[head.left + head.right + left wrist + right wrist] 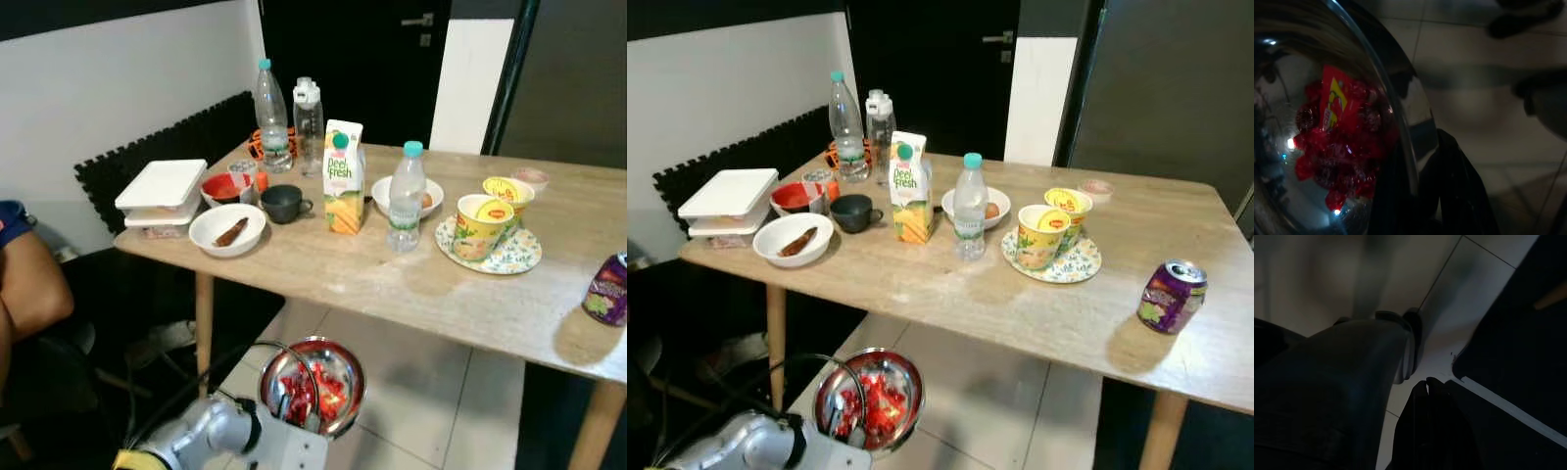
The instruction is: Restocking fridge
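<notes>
Your left gripper [312, 423] is closed on the near rim of a steel bowl [313, 384] of red wrapped sweets [1339, 147], one black finger [1449, 186] outside the wall and the other presumably inside, so the bowl hangs low over the tiled floor, in front of the table's near edge. It is tipped toward you, probably because it is pinched at a single point on the rim; the sweets have pooled in the bottom, so keep it level as you move. Your right gripper [1426, 382] hangs idle beside the robot's body, its fingers pressed together on nothing. The wooden table [411, 284] holds what looks like the remaining stock: a juice carton [343, 176] near the middle, a small water bottle [406, 196] just right of it, two taller bottles [289, 117] at the far left, a stacked white container [162, 191] on the left end, a white bowl [227, 230] near it, instant noodle cups [490, 217] on a patterned plate, and a purple can [1172, 296] at the right. A person's arm [29, 284] shows at the far left; steer clear of it. The fridge is not in sight, so the bowl likely has to be carried off.
</notes>
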